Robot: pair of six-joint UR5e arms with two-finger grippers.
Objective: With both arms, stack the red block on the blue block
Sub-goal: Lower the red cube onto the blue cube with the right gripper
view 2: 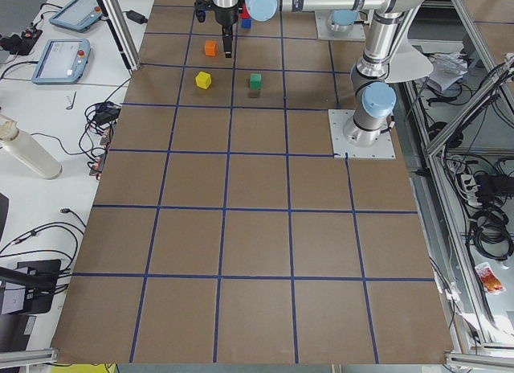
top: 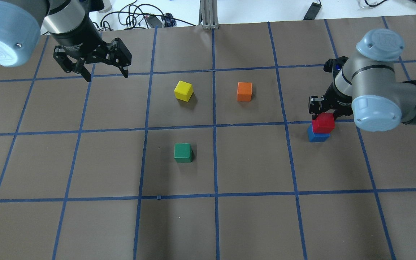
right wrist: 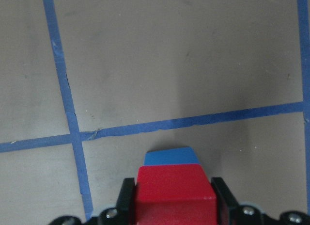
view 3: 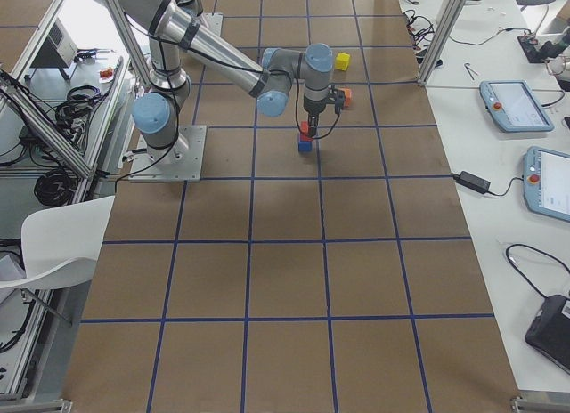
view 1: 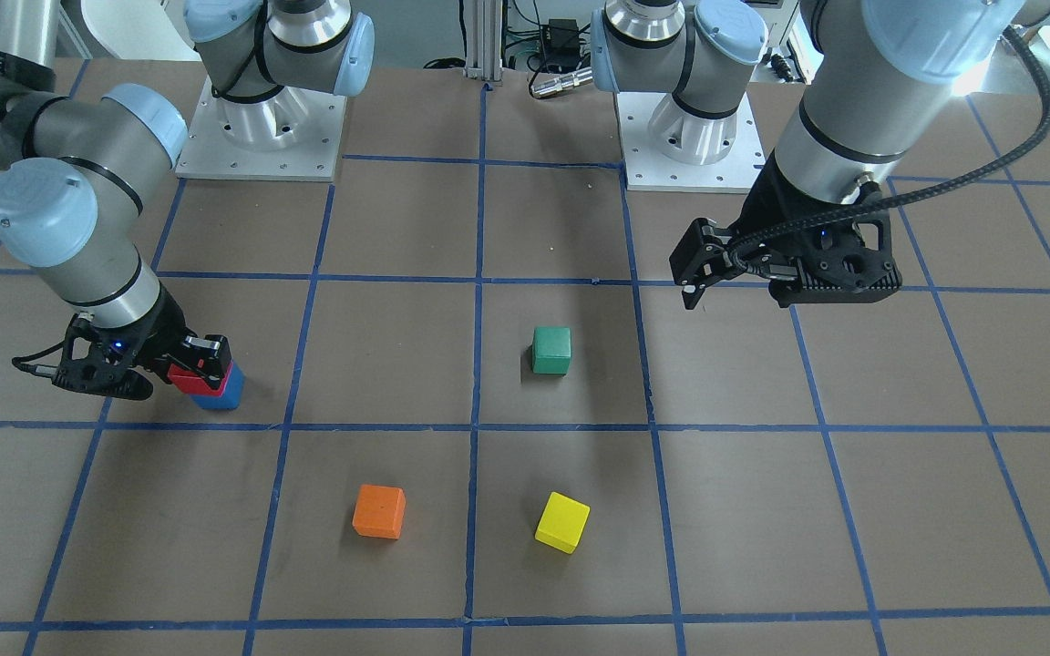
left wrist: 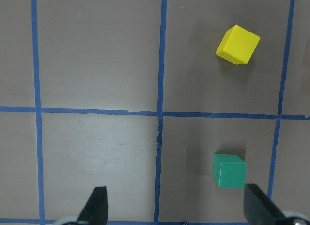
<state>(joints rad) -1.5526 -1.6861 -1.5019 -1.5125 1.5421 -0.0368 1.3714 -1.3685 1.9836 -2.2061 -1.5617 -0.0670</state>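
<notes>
The red block sits on top of the blue block at the table's right side; in the overhead view the red block rests slightly offset on the blue block. My right gripper is shut on the red block, its fingers pressed against both sides of the red block, with the blue block's top showing just beyond it. My left gripper is open and empty, held above the table's far left, away from every cube.
A green cube, a yellow cube and an orange cube lie loose around the table's middle. The left wrist view shows the green cube and the yellow cube below the open fingers. The arm bases stand at the robot's edge.
</notes>
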